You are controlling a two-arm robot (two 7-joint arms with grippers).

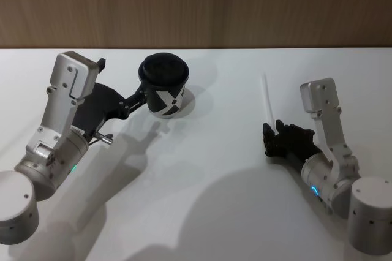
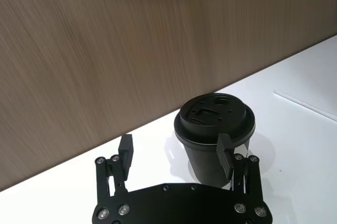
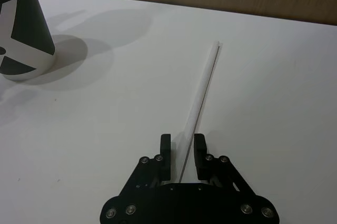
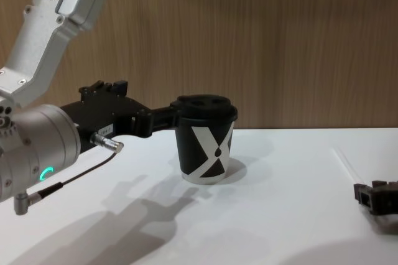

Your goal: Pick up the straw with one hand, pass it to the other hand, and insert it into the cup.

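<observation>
Straddling straw [image 3: 202, 90] near one end: right gripper [image 3: 182, 143], jaws narrow, not clamped. Straw flat on table [image 1: 202, 200]. Left gripper [image 2: 176, 146] jaws wide, one finger just beside upright lidded cup [image 1: 164, 80].

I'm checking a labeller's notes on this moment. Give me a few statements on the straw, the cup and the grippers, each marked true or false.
The straw stands in the cup. False: it lies flat on the table, apart from the cup, with its near end at the right gripper.
The cup has its lid on. True.
The left gripper is shut. False: its fingers are spread wide, one right at the cup's side.
The cup stands upright. True.
</observation>
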